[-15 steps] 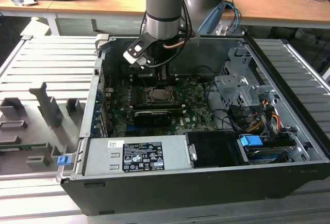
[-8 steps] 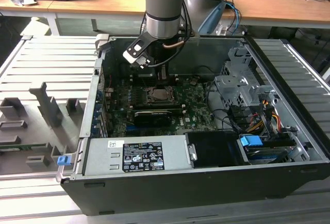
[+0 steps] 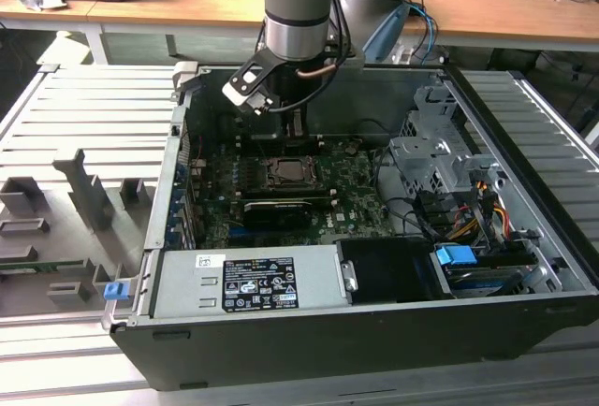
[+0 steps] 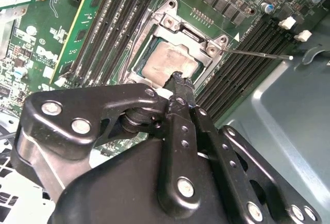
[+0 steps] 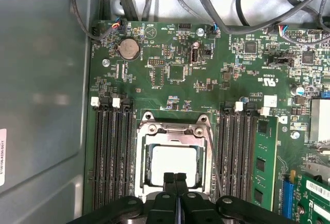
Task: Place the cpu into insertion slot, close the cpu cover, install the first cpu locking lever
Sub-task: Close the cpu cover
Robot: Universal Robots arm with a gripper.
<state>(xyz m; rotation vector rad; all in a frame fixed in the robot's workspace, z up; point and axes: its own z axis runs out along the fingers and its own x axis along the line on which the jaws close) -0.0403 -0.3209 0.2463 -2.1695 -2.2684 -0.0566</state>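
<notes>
**Closed fingers poised over the seated cpu**

At the exterior view's left lies a grey ribbed worktable with grey fixture blocks standing on it. A small blue clip sits by the near-left corner of the open computer case. Inside the case, a power supply runs along the near edge, and the green motherboard lies further in. The arm stands over the board from the far side. The gripper hangs just above the socket – in both wrist views its two black fingers press together tip to tip, with nothing held between them.

The cpu lies flat in the socket. Its pale metal top shows through the window of the cpu cover, which is folded down over it. In the second wrist view the fingertips sit at the chip's edge; whether they touch it I cannot tell. A thin locking lever juts out from the socket's corner – across the black memory slots. Toward the exterior view's right stand a grey drive cage and a blue connector
</notes>
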